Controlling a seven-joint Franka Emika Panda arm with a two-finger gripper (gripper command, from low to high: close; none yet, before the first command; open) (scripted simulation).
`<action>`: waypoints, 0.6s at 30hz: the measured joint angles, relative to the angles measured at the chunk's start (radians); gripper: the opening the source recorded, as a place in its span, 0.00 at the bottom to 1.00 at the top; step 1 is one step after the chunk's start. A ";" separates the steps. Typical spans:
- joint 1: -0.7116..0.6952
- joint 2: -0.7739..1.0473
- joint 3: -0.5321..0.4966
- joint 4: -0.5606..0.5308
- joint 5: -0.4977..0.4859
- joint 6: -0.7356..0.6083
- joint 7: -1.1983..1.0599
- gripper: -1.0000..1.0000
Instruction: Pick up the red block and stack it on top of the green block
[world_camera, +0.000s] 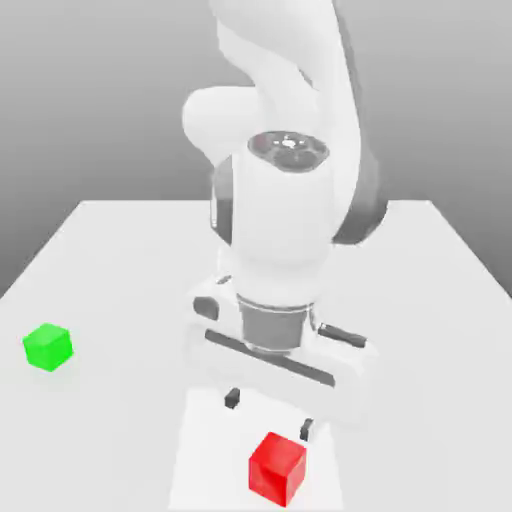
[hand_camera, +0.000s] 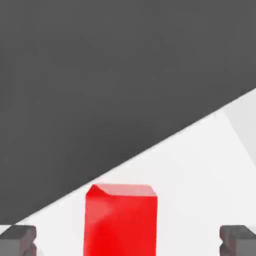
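Red and glossy, the red block (world_camera: 277, 467) is a small smooth-faced cube resting on the white table (world_camera: 110, 260), near the front edge in the exterior view. Its faces are plain, with no lettering. Just behind and above it hangs the gripper (world_camera: 269, 414), spread wide, its 2 dark fingertips (world_camera: 232, 398) apart and holding nothing. In the hand view the red block (hand_camera: 120, 220) sits between the 2 grey finger pads (hand_camera: 18, 240), touching neither. A matte white, rounded arm (world_camera: 285, 200) rises behind. Far toward the exterior view's left lies the green block (world_camera: 47, 347), an equally plain cube, well apart from the red one.
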 joint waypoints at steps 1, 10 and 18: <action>0.000 0.021 0.000 0.002 -0.002 0.016 0.004 0.50; 0.059 0.174 -0.079 0.027 -0.100 0.138 0.080 0.00; 0.040 0.144 -0.055 0.021 -0.075 0.116 0.062 0.00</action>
